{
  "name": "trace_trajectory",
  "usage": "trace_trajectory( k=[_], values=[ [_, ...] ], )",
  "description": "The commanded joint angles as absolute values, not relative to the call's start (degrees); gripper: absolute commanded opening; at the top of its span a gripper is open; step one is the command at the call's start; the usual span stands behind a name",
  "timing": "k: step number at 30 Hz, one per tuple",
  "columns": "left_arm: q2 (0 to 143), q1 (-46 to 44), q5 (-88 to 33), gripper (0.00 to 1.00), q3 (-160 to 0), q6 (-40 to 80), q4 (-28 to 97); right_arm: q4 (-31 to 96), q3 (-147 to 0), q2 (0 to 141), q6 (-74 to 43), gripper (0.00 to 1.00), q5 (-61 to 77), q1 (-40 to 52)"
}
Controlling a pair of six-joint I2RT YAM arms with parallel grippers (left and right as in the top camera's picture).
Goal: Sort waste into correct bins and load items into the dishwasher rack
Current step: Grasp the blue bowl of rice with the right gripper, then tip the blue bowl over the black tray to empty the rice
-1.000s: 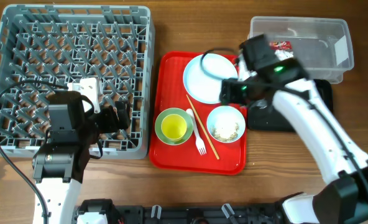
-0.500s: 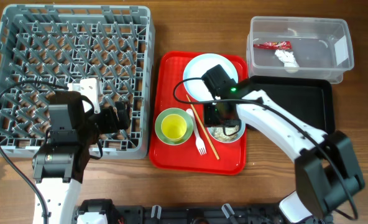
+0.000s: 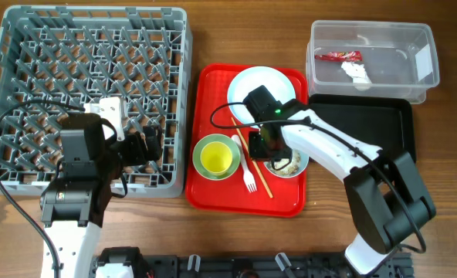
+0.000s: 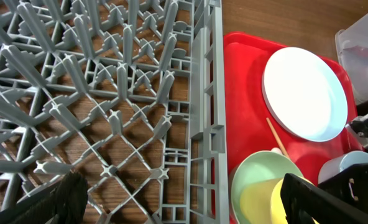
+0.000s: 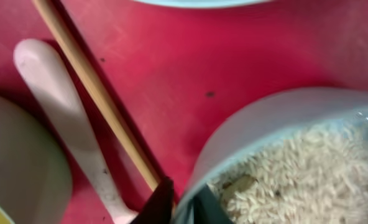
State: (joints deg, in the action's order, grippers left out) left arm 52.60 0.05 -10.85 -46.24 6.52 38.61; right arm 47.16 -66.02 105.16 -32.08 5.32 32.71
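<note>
The right gripper (image 5: 183,208) pinches the bowl's (image 5: 252,130) left rim on the tray (image 5: 190,56), one finger inside and one outside, with the chopsticks (image 5: 91,87) just beside. The left gripper (image 4: 199,196) hangs wide open and empty over the rack (image 4: 109,93).

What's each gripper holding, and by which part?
Right gripper pinches the pale blue bowl by its rim, one finger inside. Left gripper is open, holding nothing.

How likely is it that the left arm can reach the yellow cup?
Probably yes. The yellow cup sits uncovered in the green bowl at the red tray's left side; the left gripper hangs open nearby, and the right gripper is at the blue bowl.
</note>
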Motion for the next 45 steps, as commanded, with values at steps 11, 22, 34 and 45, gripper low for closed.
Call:
trace_trajectory(
  k=[11,22,34,45],
  values=[
    [52.62,0.23,-11.77,1.00,-47.16,6.87,38.46,54.72,-76.03,101.60,-30.46,0.04,1.87,32.67],
    [52.62,0.23,-11.77,1.00,-47.16,6.87,38.44,54.52,-79.79,94.26,-29.89,0.04,7.99,21.37],
    [52.62,0.23,-11.77,1.00,-47.16,6.87,38.44,51.00,-73.10,94.28,-17.41,0.04,33.08,0.78],
    [52.62,0.23,-11.77,1.00,-47.16,6.87,38.44,41.52,-61.45,94.39,-15.38,0.04,55.46,-15.88]
  ],
)
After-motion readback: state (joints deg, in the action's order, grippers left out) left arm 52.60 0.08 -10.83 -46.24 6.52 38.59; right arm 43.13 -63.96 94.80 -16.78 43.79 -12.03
